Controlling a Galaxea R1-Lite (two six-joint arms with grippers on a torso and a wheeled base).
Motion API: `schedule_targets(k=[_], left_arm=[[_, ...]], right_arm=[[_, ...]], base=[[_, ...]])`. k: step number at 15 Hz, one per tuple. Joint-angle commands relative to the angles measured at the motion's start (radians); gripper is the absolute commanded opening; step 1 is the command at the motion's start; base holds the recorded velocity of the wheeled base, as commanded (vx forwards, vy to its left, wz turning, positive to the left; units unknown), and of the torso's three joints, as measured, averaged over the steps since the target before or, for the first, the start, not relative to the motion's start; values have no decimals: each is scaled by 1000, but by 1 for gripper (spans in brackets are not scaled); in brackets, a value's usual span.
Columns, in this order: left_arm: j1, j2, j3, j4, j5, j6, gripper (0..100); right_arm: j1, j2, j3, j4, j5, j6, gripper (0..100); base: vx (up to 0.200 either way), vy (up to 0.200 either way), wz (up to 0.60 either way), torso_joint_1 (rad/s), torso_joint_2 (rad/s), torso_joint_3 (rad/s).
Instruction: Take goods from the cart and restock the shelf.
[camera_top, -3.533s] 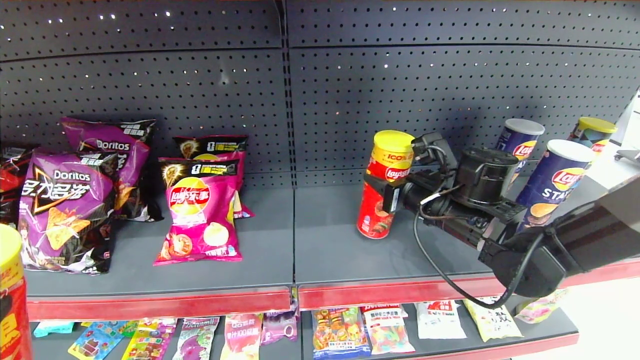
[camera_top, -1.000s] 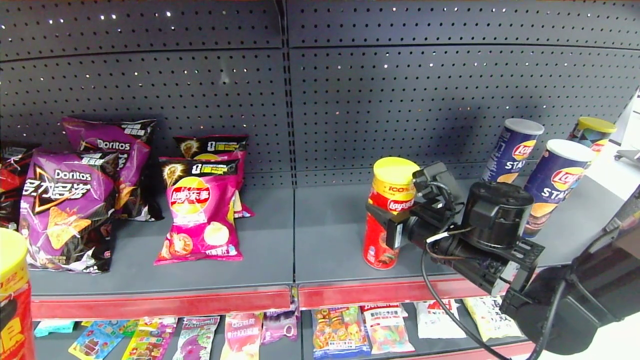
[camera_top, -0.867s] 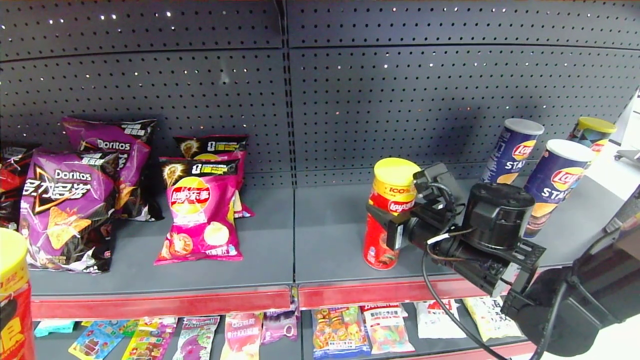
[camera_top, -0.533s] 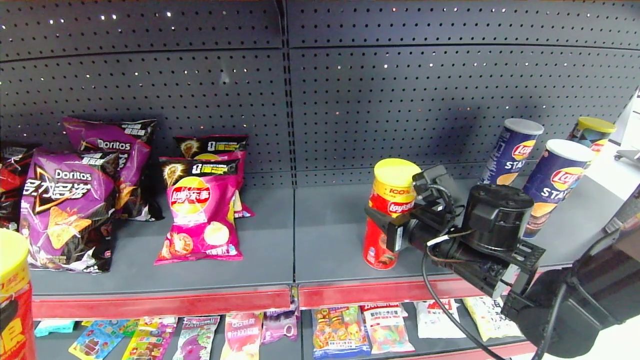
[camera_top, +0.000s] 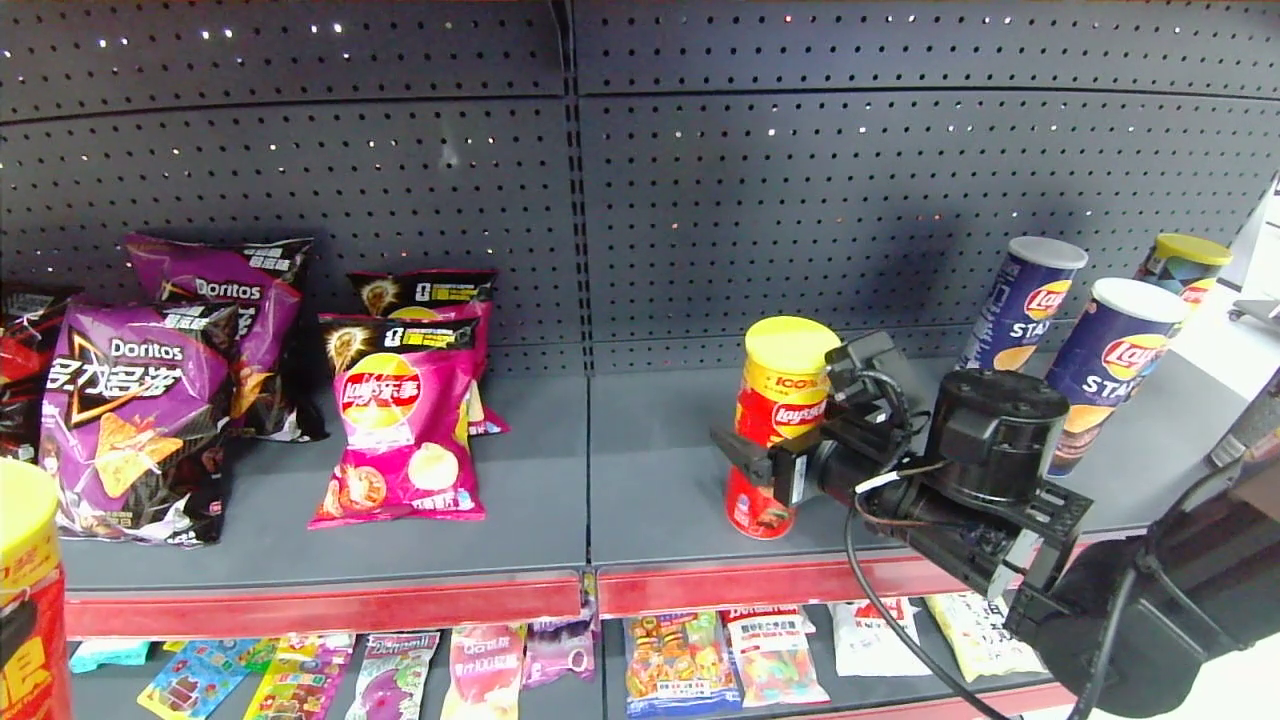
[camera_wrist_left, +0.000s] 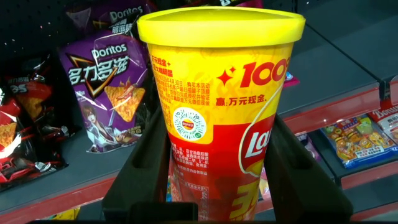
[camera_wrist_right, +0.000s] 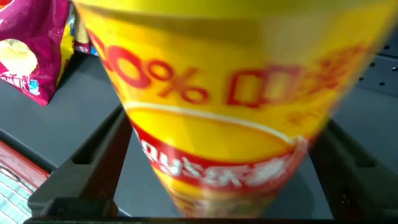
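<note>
Left wrist view, nearest item first: my left claw (camera_wrist_left: 221, 168) is closed on the held can (camera_wrist_left: 217, 93), a red tube with a yellow lid, one black finger pressed to each side of its body. The can is upright in the grip. In the head view the same can (camera_top: 25, 590) sits low at the left edge, in front of the shelf (camera_top: 400, 560) and not on it.

Next out, the right claw (camera_top: 785, 440) is at the shelf can (camera_top: 785, 400), a second red tube with a yellow lid. This can stands upright on the right bay of the shelf, close to the red front lip (camera_top: 320, 605). In the right wrist view the claw (camera_wrist_right: 217, 168) is spread. Its fingers (camera_wrist_right: 93, 162) stand on either side of the can (camera_wrist_right: 217, 93), with grey shelf showing in the gap on each side. I record no grip.

Below the lip, a lower shelf carries a row of flat sweet packets (camera_top: 680, 660).

Further back in the left bay, pink crisp bags (camera_top: 400, 430) stand two deep. Purple crisp bags (camera_top: 130, 420) are just beside them on the left.

At the far right are two blue tubes (camera_top: 1120, 350), one behind the other, and a yellow-lidded tube (camera_top: 1185, 265) beyond them.

A dark pegboard (camera_top: 700, 200) closes the back.
</note>
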Motion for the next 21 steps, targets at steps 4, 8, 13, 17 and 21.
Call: schedule_targets(k=[4,8,13,17,21], left_arm=[[1,-1,1,1,-4,1,0],[1,-1,15,0,-6,29,0],[-1,-19,15,0,-9,29,0],[-1,-34,2,0,-41,27,0],[-1,-25,-36,0,-76,20,0]], right_arm=[[12,-85,75,-2,-2,0,100],[18,-207,192,-2,-5,-3,100],[-21,-383,285,7,-48,8,100],[-103,-529,408,15,-74,-4,100],[-166,-721,462,147,-101,-77,100]], base=[[0,0,0,0,0,0],[0,0,0,0,0,0],[0,0,0,0,0,0],[0,0,0,0,0,0],[0,0,0,0,0,0]])
